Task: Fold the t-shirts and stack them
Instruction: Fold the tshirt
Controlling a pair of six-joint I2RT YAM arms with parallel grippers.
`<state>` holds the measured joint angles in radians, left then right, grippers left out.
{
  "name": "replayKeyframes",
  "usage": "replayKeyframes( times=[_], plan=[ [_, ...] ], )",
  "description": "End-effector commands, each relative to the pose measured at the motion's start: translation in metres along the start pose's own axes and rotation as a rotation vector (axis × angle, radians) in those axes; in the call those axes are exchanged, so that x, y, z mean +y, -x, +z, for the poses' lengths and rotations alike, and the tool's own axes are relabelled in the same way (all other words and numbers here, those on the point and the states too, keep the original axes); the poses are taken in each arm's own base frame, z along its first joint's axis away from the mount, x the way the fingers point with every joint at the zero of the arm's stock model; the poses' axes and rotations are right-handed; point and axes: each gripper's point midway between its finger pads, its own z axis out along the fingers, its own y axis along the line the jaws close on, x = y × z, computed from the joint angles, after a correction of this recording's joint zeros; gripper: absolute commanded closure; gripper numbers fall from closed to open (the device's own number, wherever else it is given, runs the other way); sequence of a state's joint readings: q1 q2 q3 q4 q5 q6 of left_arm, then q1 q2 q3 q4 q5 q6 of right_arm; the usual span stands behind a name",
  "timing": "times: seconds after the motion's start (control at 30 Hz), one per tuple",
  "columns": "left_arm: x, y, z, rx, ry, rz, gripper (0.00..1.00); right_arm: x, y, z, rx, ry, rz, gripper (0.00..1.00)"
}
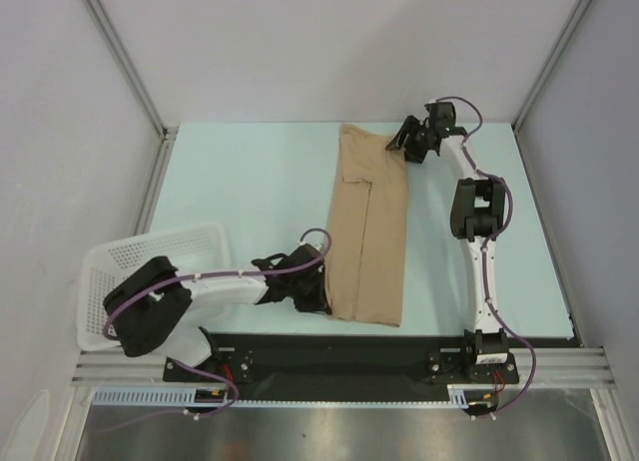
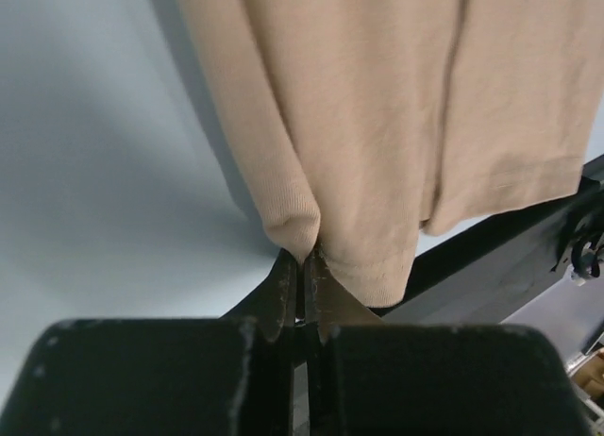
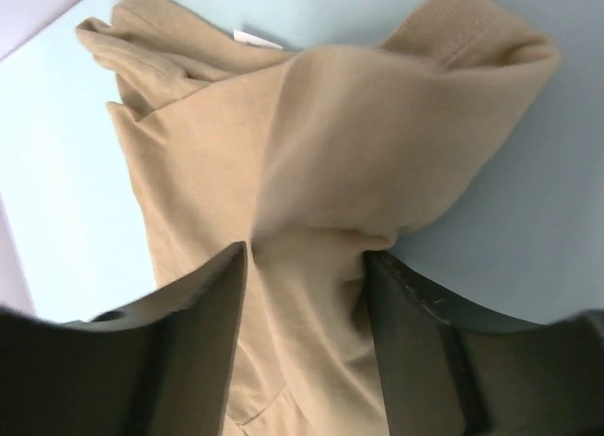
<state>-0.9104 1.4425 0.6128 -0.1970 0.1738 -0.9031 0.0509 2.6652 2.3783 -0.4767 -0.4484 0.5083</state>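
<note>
One tan t-shirt lies folded lengthwise into a long strip in the middle of the table, collar end far and hem end near. My left gripper is at the strip's near left corner, shut on the hem. The left wrist view shows its jaws closed on a pinch of the t-shirt's ribbed edge. My right gripper is at the far right corner. In the right wrist view it is open, its fingers standing either side of a bunched fold of the t-shirt near the collar.
A white lattice basket stands tilted at the near left, partly under my left arm. A black base rail runs along the near edge just below the hem. Grey walls and metal posts enclose the pale blue table.
</note>
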Motion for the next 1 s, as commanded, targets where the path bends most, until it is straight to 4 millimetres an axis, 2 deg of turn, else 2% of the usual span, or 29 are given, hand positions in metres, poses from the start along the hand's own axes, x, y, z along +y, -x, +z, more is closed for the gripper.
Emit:
replayKeyframes(
  times=[0.0,0.03,0.07,0.1,0.13,0.17,0.2,0.23,0.27,0.33,0.37,0.4,0.47,0.5,0.57,0.6,0.63,0.67,0.7,0.73,0.77,0.8,0.83,0.9,0.93,0.97],
  plan=[
    [-0.044,0.010,0.007,-0.040,-0.050,-0.006,0.98,-0.027,0.004,-0.023,0.028,-0.143,0.071,0.33],
    [-0.045,0.010,0.006,-0.045,-0.040,0.001,0.95,-0.033,0.006,-0.033,0.029,-0.179,0.082,0.31],
    [-0.046,0.008,0.005,-0.044,-0.036,0.006,0.89,-0.028,0.013,-0.050,0.010,-0.213,0.074,0.29],
    [-0.047,0.009,0.000,-0.049,-0.041,0.007,0.71,-0.047,0.022,-0.074,0.005,-0.267,0.107,0.25],
    [-0.043,0.009,-0.003,-0.062,-0.031,0.006,0.63,-0.062,0.009,-0.082,0.038,-0.312,0.110,0.22],
    [-0.039,0.008,-0.007,-0.068,-0.020,0.007,0.52,-0.052,0.023,-0.110,-0.005,-0.328,0.091,0.20],
    [-0.028,0.003,-0.011,-0.057,0.024,0.006,0.49,-0.058,0.017,-0.123,0.010,-0.359,0.098,0.18],
    [-0.027,0.004,-0.021,-0.073,0.024,0.010,0.46,-0.069,0.017,-0.138,0.013,-0.390,0.090,0.16],
    [-0.013,0.001,-0.026,-0.069,0.080,0.015,0.45,-0.070,0.007,-0.158,0.025,-0.418,0.094,0.16],
    [-0.007,-0.001,-0.041,-0.083,0.089,0.020,0.44,-0.071,-0.006,-0.177,0.044,-0.421,0.112,0.15],
    [-0.005,-0.003,-0.047,-0.087,0.092,0.022,0.44,-0.077,-0.040,-0.177,0.124,-0.408,0.144,0.15],
    [0.004,-0.010,-0.053,-0.067,0.122,0.018,0.43,-0.056,-0.037,-0.195,0.085,-0.366,0.116,0.15],
    [0.003,-0.011,-0.067,-0.082,0.100,0.023,0.40,-0.039,-0.064,-0.204,0.130,-0.329,0.081,0.15],
    [0.010,-0.009,-0.072,-0.101,0.133,0.027,0.39,-0.031,-0.085,-0.221,0.142,-0.319,0.069,0.15],
    [0.006,-0.002,-0.084,-0.134,0.107,0.048,0.30,-0.013,-0.112,-0.234,0.171,-0.273,0.050,0.15],
    [0.001,-0.001,-0.086,-0.130,0.078,0.052,0.28,-0.020,-0.145,-0.236,0.224,-0.275,0.067,0.16],
    [0.000,-0.001,-0.086,-0.119,0.057,0.056,0.27,-0.001,-0.151,-0.254,0.190,-0.234,0.036,0.16],
    [0.001,0.007,-0.086,-0.127,0.043,0.058,0.27,0.010,-0.174,-0.256,0.226,-0.204,0.016,0.16],
    [0.001,0.010,-0.086,-0.128,0.034,0.057,0.27,0.014,-0.190,-0.260,0.246,-0.186,0.024,0.18],
    [0.001,0.009,-0.085,-0.107,0.013,0.060,0.27,0.015,-0.216,-0.271,0.275,-0.172,0.033,0.19],
    [0.004,0.016,-0.085,-0.115,0.003,0.068,0.26,0.020,-0.232,-0.274,0.302,-0.147,0.035,0.20],
    [-0.002,0.023,-0.083,-0.128,-0.036,0.082,0.27,0.031,-0.253,-0.276,0.338,-0.125,0.008,0.20],
    [-0.003,0.023,-0.083,-0.114,-0.057,0.085,0.27,0.028,-0.276,-0.283,0.367,-0.126,0.002,0.20],
    [0.003,0.032,-0.081,-0.121,-0.055,0.094,0.28,0.037,-0.306,-0.289,0.410,-0.095,-0.028,0.22],
    [0.000,0.029,-0.079,-0.089,-0.092,0.091,0.28,0.033,-0.325,-0.292,0.447,-0.094,0.003,0.23],
    [0.001,0.033,-0.078,-0.085,-0.105,0.074,0.30,0.037,-0.330,-0.299,0.423,-0.071,-0.002,0.24]
  ],
)
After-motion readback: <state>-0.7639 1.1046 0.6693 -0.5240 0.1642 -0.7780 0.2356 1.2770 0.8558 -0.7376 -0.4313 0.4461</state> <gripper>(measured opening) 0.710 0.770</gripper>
